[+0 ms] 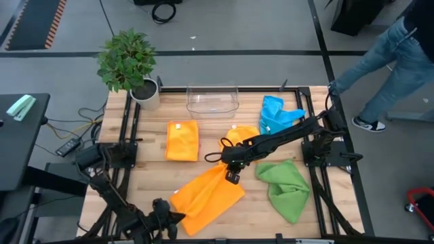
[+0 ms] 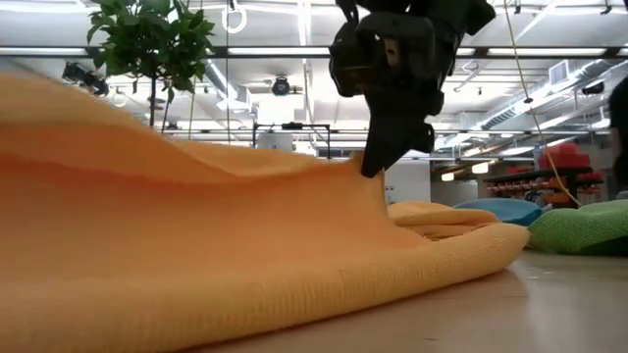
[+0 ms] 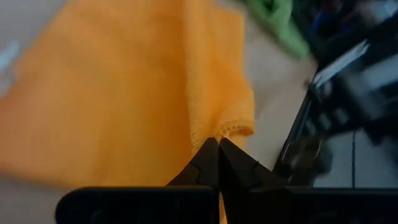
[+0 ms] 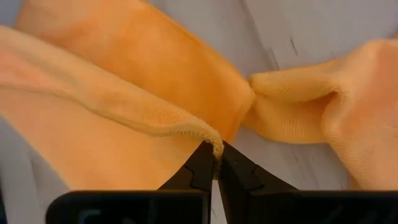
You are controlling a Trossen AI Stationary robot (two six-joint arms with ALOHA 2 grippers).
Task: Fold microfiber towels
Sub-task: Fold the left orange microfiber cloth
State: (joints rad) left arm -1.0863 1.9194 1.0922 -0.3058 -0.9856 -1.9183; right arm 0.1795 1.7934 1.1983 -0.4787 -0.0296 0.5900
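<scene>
Two grippers pinch one orange towel point(image 1: 207, 196) spread on the table point(image 1: 149, 173), on the side of the clear bin point(image 1: 213, 100) away from the plant: my right gripper point(image 1: 231, 172) clamps its bin-side corner, my left gripper point(image 1: 171, 218) clamps its opposite corner at the table edge. Between towel and bin lies a folded orange towel point(image 1: 182, 140); green towel point(image 1: 286, 186) and blue towel point(image 1: 277, 114) lie beside.

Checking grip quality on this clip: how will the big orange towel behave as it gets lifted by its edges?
Probably floppy: the orange towel sags and creases between both grippers' pinches. Likely light, since a thin hem held by the right gripper raises it. Its free corners may droop.
</scene>
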